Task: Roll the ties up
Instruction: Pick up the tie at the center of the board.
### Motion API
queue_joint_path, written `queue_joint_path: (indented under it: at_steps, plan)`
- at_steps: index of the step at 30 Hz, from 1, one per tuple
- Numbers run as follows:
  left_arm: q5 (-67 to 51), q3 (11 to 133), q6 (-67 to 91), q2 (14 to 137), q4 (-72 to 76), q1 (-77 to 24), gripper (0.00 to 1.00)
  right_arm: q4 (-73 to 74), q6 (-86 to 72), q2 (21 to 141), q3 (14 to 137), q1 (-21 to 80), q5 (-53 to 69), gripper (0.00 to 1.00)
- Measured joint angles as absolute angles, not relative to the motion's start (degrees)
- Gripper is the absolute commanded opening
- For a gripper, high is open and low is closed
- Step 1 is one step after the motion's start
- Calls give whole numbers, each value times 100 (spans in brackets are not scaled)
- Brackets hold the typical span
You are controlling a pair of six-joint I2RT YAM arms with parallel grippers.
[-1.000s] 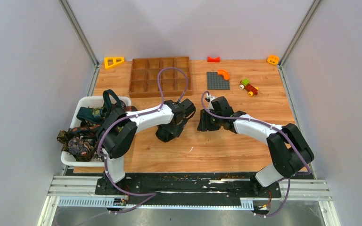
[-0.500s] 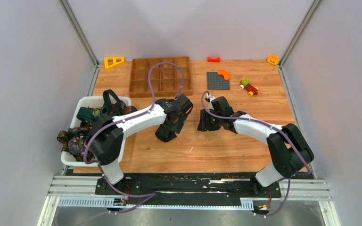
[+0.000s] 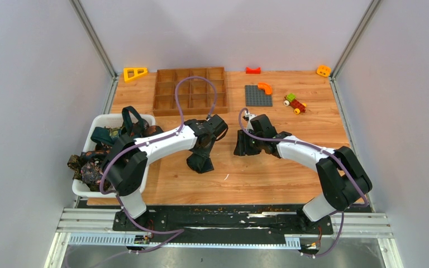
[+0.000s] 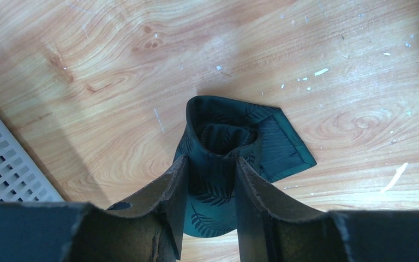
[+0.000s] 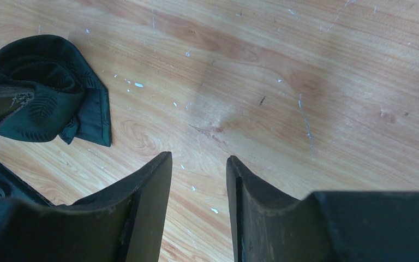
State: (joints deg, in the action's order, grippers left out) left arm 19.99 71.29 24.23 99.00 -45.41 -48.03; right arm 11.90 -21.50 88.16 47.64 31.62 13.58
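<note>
- While the top view is looking down on both arms, the left gripper (image 3: 200,163) is clamping one dark rolled tie (image 4: 221,134) low over the table (image 3: 268,178). The right gripper (image 3: 240,146) is hanging just to its right, apart from it.
- Well to the left of the left gripper, one white bin (image 3: 98,119) is holding a heap of loose ties (image 3: 92,167), teal and brown patterned among them; their number cannot be told.
- Beyond the two grippers are lying one wooden tray (image 3: 190,89) of compartments, one yellow triangle (image 3: 134,73), one red piece (image 3: 252,70), one orange block (image 3: 323,70), one toy car (image 3: 295,103), and one grey plate (image 3: 256,97) bearing one orange curved piece (image 3: 265,87).
- From the left wrist, two fingers (image 4: 169,202) are pressing on either side of the rolled tie, the jaws standing only as far apart as the roll is wide. The coil's open end is facing away from the gripper, and its flat pointed tail is spreading on the wood to the right.
- From the right wrist, the jaws are standing narrowly parted with only bare wood between them, gripping nothing. The rolled tie is showing ahead and far to the left.
</note>
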Motion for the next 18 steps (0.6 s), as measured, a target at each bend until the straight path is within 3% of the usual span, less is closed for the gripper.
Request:
queue_joint_path:
  at_steps: [12, 18]
  plan:
    - [2056, 7126, 2829, 9900, -4525, -4803, 41, 928, -2401, 8696, 4515, 3262, 1389, 41]
    - [2211, 6973, 3295, 9885, -4447, -4803, 41, 213, -3148, 8595, 4010, 4007, 1562, 36]
